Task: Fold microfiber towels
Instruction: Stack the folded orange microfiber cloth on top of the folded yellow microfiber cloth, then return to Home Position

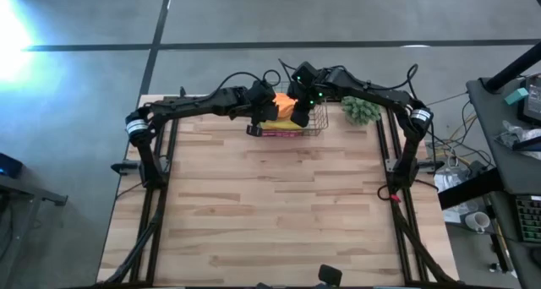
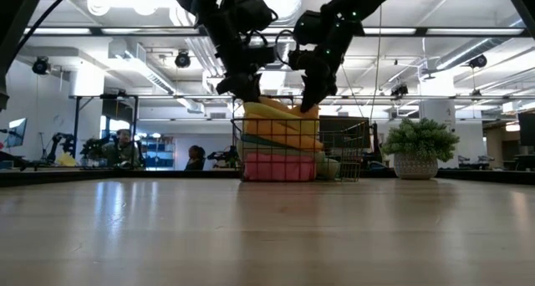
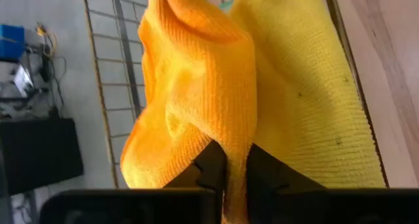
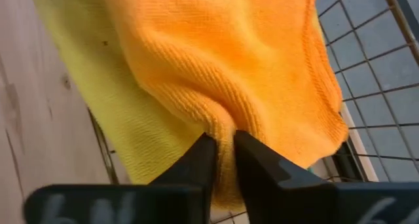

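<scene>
Already both grippers pinch the top orange towel [image 1: 282, 103] where it lies on the stack in the copper wire basket [image 1: 316, 125].

Left gripper [image 3: 237, 160] and right gripper [image 4: 224, 145] each have their jaws clamped on a fold of orange cloth, close together over the basket, the towel bunched between them over the yellow towel [image 4: 98, 112] directly beneath (neither arm is nearer). Both jaws are just starting to open.

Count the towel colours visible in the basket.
4, stacked in the basket: orange towel on top, yellow towel under it, pink towel lowest, and a green towel too. More may be hidden.
</scene>
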